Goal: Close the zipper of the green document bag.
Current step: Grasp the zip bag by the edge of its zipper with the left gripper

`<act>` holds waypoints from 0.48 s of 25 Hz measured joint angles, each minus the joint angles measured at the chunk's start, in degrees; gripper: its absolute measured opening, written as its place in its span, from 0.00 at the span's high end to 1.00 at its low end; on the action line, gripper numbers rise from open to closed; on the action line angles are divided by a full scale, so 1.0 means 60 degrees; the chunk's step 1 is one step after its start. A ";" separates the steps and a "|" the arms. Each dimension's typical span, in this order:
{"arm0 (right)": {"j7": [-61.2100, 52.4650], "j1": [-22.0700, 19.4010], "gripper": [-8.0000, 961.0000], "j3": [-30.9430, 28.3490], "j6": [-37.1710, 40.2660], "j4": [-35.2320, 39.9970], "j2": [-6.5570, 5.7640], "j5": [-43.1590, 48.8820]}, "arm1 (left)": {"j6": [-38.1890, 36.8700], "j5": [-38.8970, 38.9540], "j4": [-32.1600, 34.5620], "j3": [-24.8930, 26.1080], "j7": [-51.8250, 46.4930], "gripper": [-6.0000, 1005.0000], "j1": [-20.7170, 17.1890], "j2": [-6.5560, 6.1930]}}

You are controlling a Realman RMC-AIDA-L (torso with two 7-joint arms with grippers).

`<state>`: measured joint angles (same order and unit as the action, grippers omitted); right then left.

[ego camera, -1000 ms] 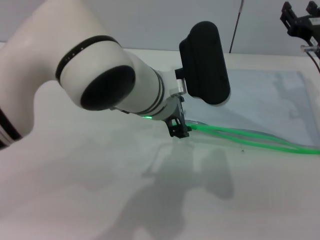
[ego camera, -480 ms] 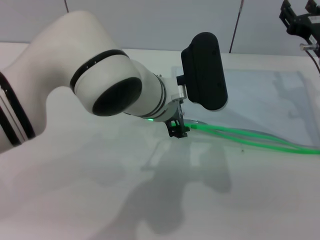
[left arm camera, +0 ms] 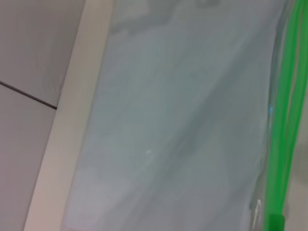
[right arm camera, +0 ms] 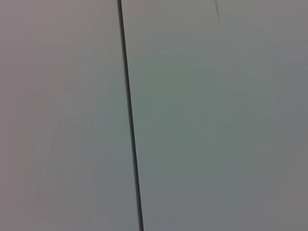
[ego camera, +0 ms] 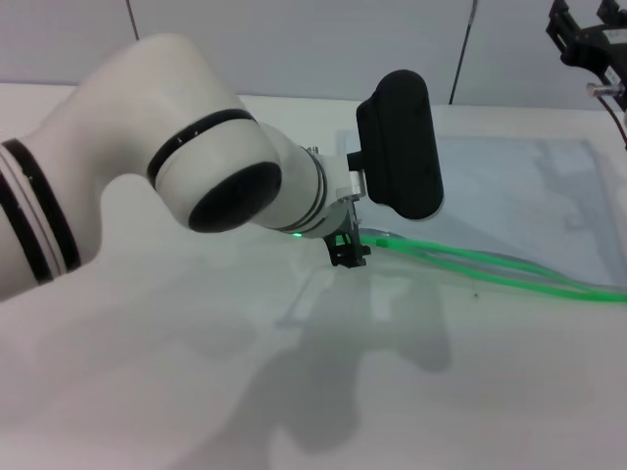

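fingers of the left gripper (ego camera: 349,251) stay part open by the zipper (ego camera: 490,269), barely moved.

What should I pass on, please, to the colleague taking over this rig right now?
Left gripper: down at the left end of the zipper, jaws low on the table; whether they pinch the slider cannot be told.
Right gripper: parked high at the far right, away from the work.
Green document bag: flat on the table, zip edge nearest the robot.
Done: the left gripper is at the zip's end.
Left: the two green strips are apart along the edge, so the zip is open; draw it shut towards the right.
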<state>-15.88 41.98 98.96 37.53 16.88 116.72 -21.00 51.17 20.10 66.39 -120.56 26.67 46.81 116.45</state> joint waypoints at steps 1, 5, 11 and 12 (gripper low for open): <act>-0.0001 0.0020 0.33 0.0001 0.0000 -0.0005 0.0000 0.0000 | -0.0140 0.0010 -0.0097 -0.0020 0.0002 0.34 0.0018 0.0002; -0.0004 0.0053 0.33 0.0001 0.0000 -0.0020 0.0000 0.0000 | -0.0763 -0.0036 -0.0441 -0.0116 0.0119 0.34 0.0027 0.0004; -0.0005 0.0053 0.33 0.0001 0.0000 -0.0026 0.0000 0.0000 | -0.1530 -0.0048 -0.0782 -0.0234 0.0295 0.34 0.0035 -0.0006; -0.0005 0.0053 0.33 0.0000 0.0000 -0.0029 0.0000 0.0000 | -0.1708 -0.0027 -0.0838 -0.0260 0.0353 0.34 0.0029 -0.0006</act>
<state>-15.91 42.29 98.96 37.53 16.71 116.72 -21.00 40.92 19.94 61.37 -122.12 28.79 46.99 116.42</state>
